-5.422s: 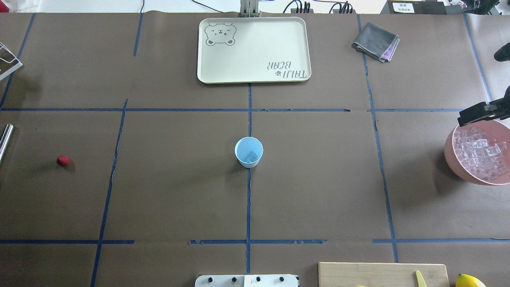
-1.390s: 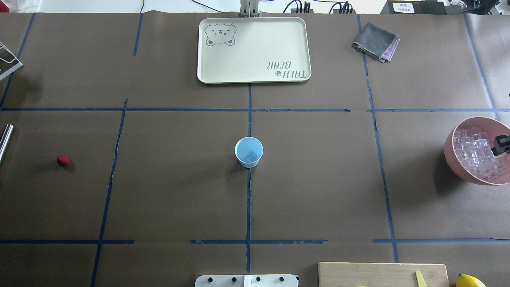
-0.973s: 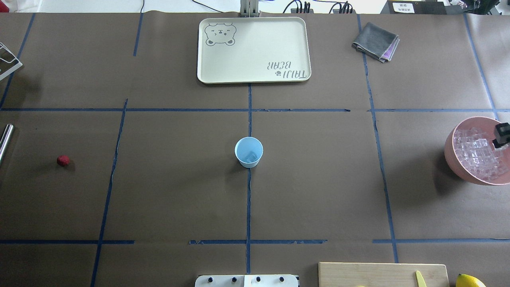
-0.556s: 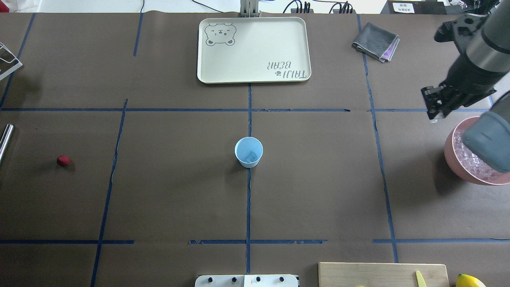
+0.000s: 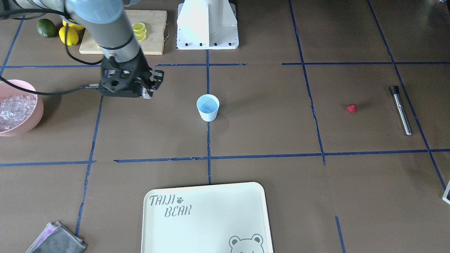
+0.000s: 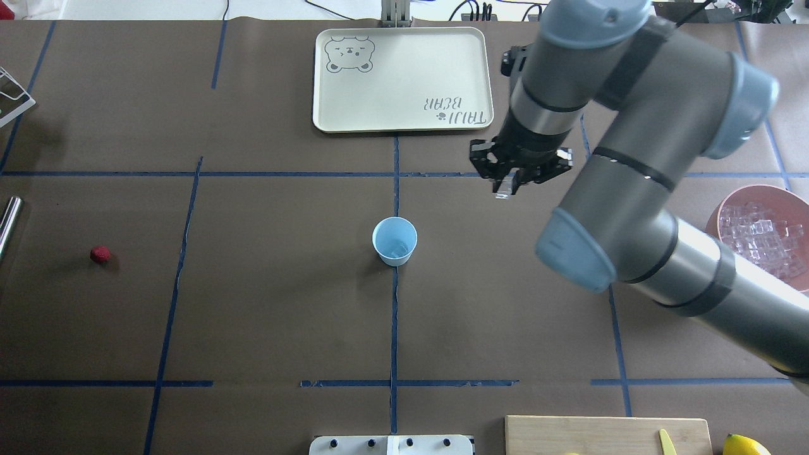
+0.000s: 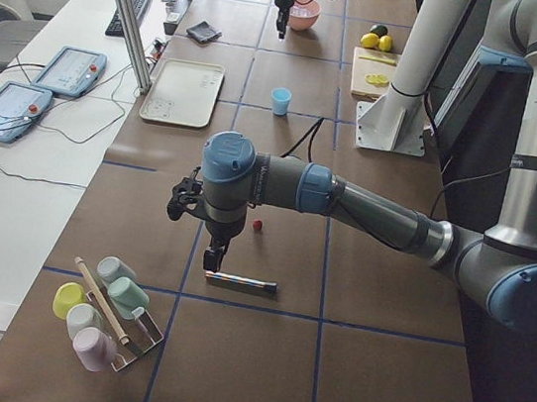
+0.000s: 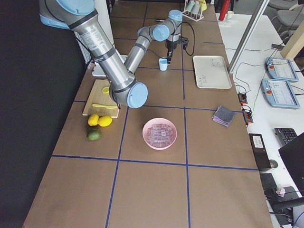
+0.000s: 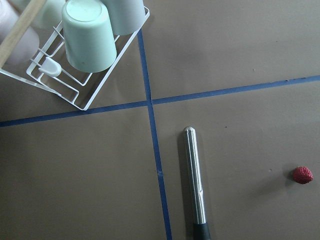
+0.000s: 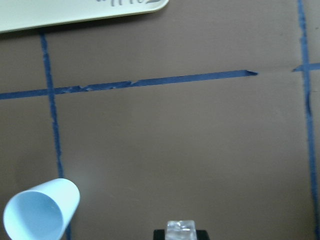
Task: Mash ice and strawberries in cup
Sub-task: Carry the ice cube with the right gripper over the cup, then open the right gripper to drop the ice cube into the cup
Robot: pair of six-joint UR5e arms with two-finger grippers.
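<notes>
1. Overhead exterior shows the right gripper pointing down above the table, its two fingers pinching one clear ice cube between the tips.
2. It hangs on the robot's right of the cup, apart from it and not over its mouth; the right wrist view has the cup at its lower left corner.
3. The cup stands upright on the central blue tape line, with something pale and glassy at its bottom.
4. The pink bowl sits well to the right, filled with a heap of ice.
5. The left gripper shows only in the exterior left view, hanging over the steel muddler; whether its fingers are spread or together I cannot tell.
6. The strawberry lies on the brown paper far to the left, near the muddler but not touching it.
7. The cream tray lies at the far side of the table, and a wire rack of cups lies beyond the muddler.
</notes>
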